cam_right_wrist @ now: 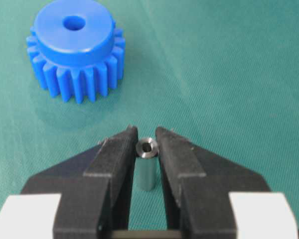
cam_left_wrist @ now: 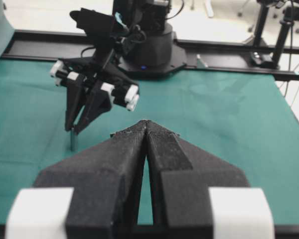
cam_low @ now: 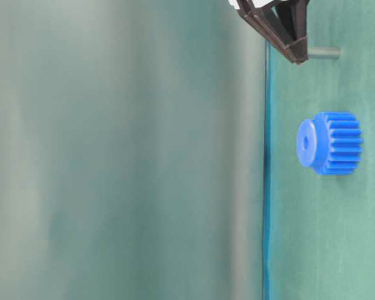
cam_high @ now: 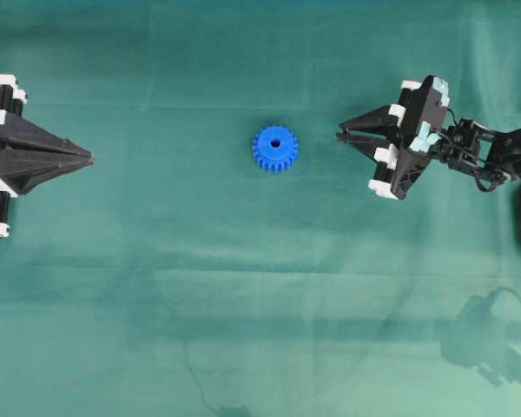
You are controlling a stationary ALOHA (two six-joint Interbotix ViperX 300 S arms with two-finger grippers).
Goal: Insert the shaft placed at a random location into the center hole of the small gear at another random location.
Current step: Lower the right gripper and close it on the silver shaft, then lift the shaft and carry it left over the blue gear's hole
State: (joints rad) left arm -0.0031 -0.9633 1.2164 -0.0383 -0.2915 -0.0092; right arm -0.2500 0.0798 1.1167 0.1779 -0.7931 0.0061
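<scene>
**One step nearly done, the insertion itself yet to come**

Of the two halves of this job, picking up the pin and seating it, only the first is under way. The right claw (cam_right_wrist: 145, 144) is low over the green tabletop (cam_high: 156, 287) with its two black fingers standing either side of the shaft (cam_right_wrist: 147, 167), which is upright between them with its shiny round end facing up. In the right wrist view the fingers sit very close to the pin's sides, with at most a sliver of gap; whether they actually bear on it I cannot tell. The table-level view shows the pin's foot reaching to the cloth just below the fingertips, so it does not look lifted.

The small gear (cam_right_wrist: 74, 47) lies ahead of the right claw's tips and a little to one side, well apart from the pin. It rests flat on its toothed end with the hub up. The center hole (cam_right_wrist: 73, 22) is open and nothing is in it.

The left claw (cam_left_wrist: 146, 124) sits far off on the opposite side of the gear, its fingers pressed together and holding nothing.

Left to do, as I judge it: firm the grip, lift the pin, carry it over the hub, line it up and lower it in.
</scene>
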